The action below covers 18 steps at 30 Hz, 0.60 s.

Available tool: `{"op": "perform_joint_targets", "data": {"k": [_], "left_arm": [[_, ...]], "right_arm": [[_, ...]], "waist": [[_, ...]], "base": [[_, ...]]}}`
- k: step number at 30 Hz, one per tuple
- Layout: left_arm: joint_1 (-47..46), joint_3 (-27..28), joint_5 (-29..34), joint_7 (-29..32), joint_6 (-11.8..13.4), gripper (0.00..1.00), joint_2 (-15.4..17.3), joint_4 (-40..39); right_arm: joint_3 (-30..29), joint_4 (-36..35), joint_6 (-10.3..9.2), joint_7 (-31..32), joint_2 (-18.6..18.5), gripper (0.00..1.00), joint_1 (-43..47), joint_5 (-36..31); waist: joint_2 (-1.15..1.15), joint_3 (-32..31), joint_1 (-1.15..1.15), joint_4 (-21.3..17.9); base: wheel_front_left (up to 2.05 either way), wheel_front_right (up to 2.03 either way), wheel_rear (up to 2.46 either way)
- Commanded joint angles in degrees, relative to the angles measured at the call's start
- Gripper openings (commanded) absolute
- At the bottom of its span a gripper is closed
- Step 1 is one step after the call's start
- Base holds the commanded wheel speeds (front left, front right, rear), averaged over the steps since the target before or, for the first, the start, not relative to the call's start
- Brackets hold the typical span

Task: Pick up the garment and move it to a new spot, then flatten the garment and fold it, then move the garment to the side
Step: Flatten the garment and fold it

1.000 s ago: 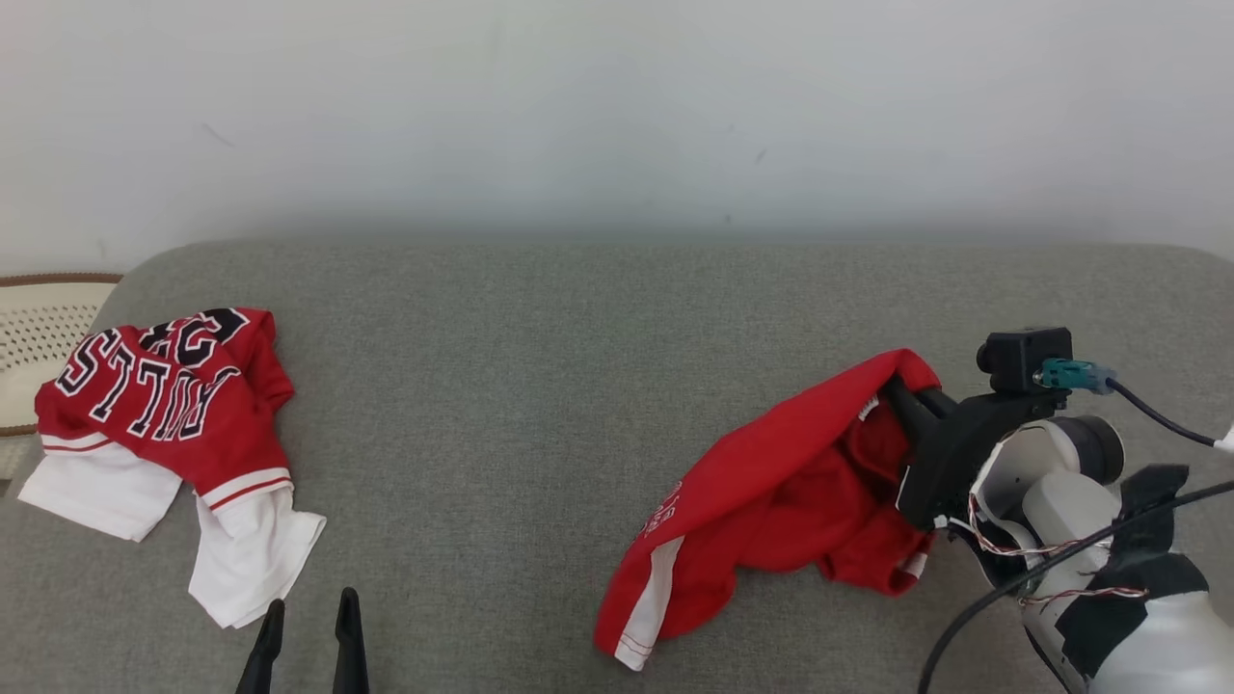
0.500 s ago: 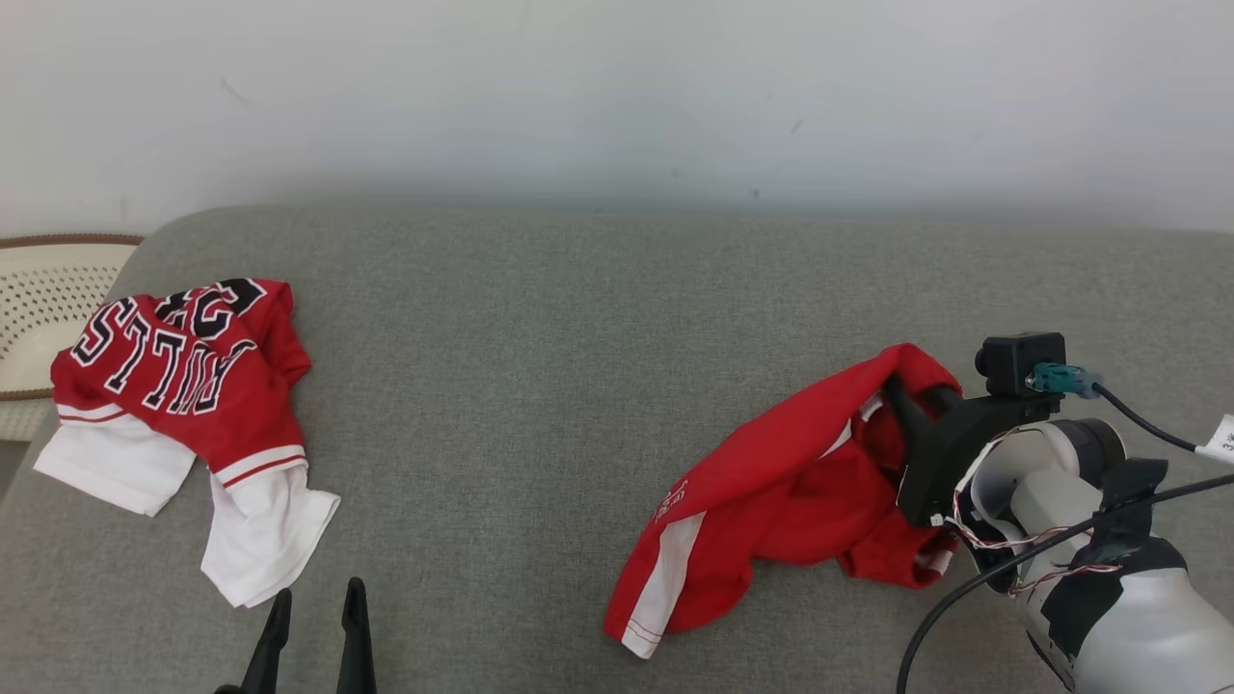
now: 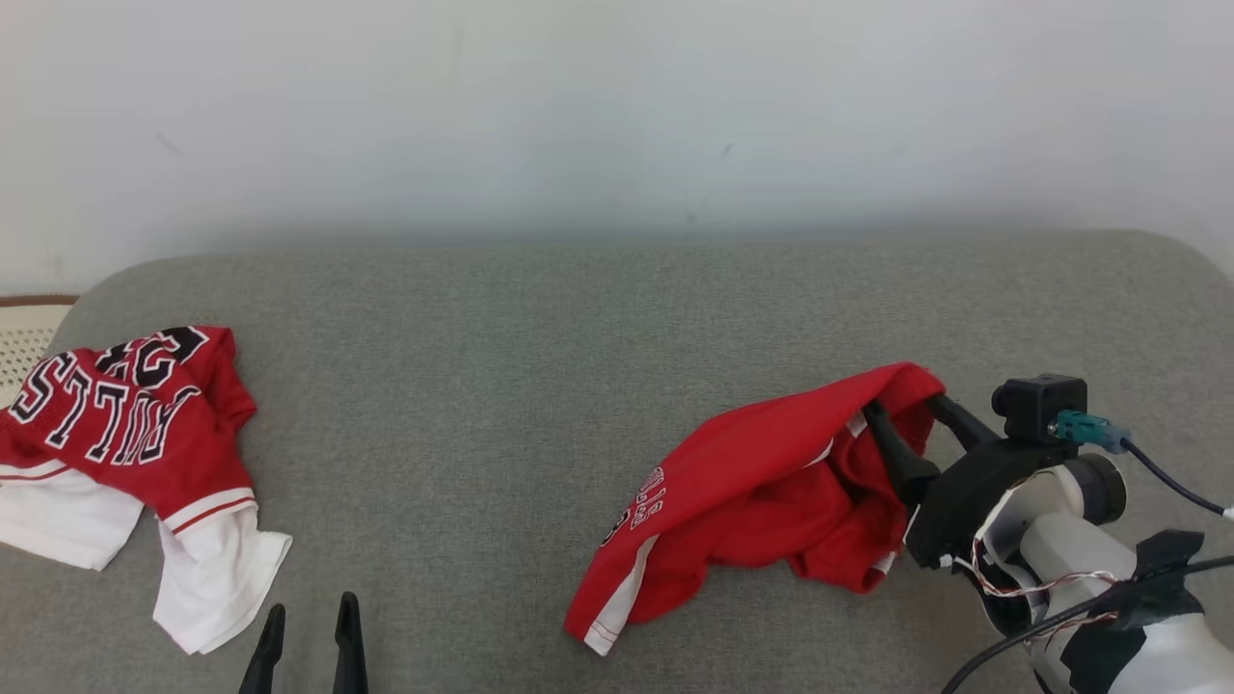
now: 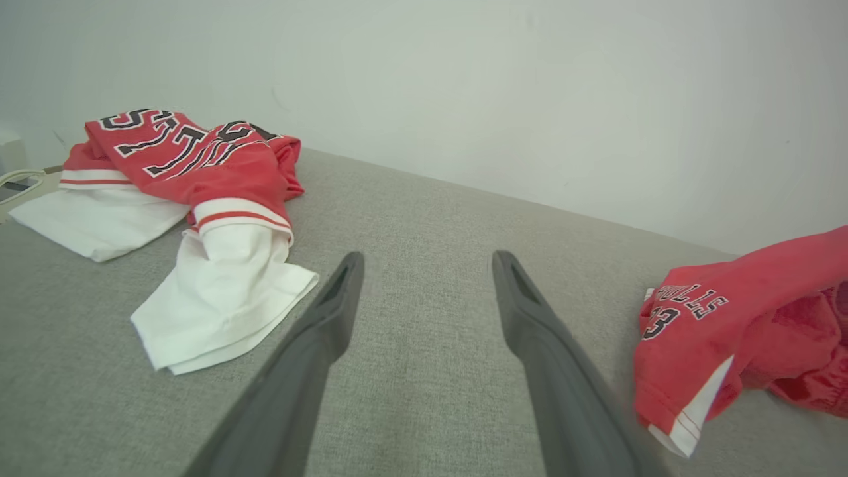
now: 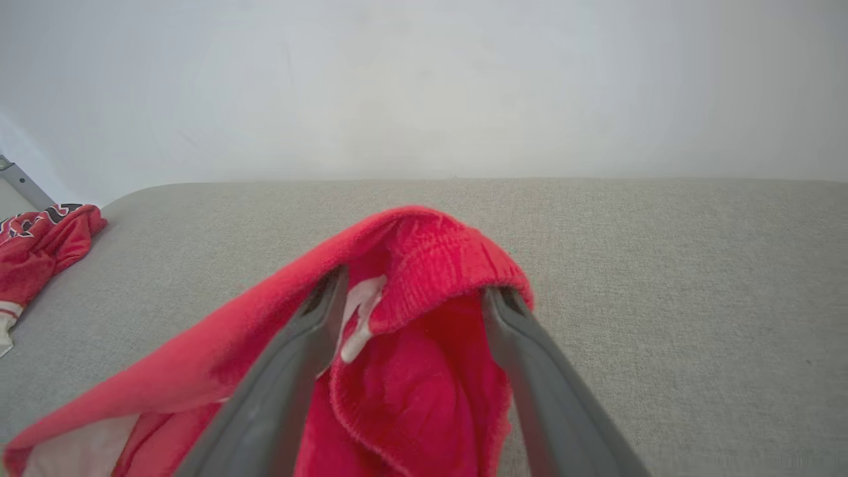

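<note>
Red garment, lower right: I log it set down crumpled, flattening and folding outstanding; right gripper spread beneath its waistband, left gripper spread, empty.

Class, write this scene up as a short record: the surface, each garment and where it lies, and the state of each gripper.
Surface: grey cushion against a pale wall
Garment one: red shorts, crumpled, on the robot's right
Garment two: red and white jersey, crumpled, at the far left
Left gripper: open, empty, over bare cushion
Right gripper: open, fingertips tucked under the shorts' waistband
</note>
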Motion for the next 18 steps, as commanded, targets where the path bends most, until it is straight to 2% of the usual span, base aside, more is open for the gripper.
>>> {"op": "perform_joint_targets", "data": {"k": [1, 6, 18], "left_arm": [[0.7, -0.1, -0.1, -0.2, 0.1, 1.0, 0.0, -0.2], [0.7, -0.8, -0.4, -0.2, 0.6, 1.0, 0.0, -0.5], [1.1, -1.3, -0.9, -0.2, 0.8, 1.0, 0.0, -0.4]], "right_arm": [[0.5, -0.8, -0.01, 0.0, -0.3, 1.0, 1.2, 0.5], [2.3, -2.7, -0.01, 3.2, -0.9, 1.0, 3.7, 2.0], [0.9, -4.3, -0.01, 0.6, -2.1, 1.0, 8.5, 0.7]], "waist": [[0.0, -0.4, 0.0, -1.1], [0.0, -0.4, 0.0, -2.3], [0.0, -1.0, 0.0, -1.5]], "base": [[0.0, 0.0, 0.0], [0.0, 0.0, 0.0], [0.0, 0.0, 0.0]]}}
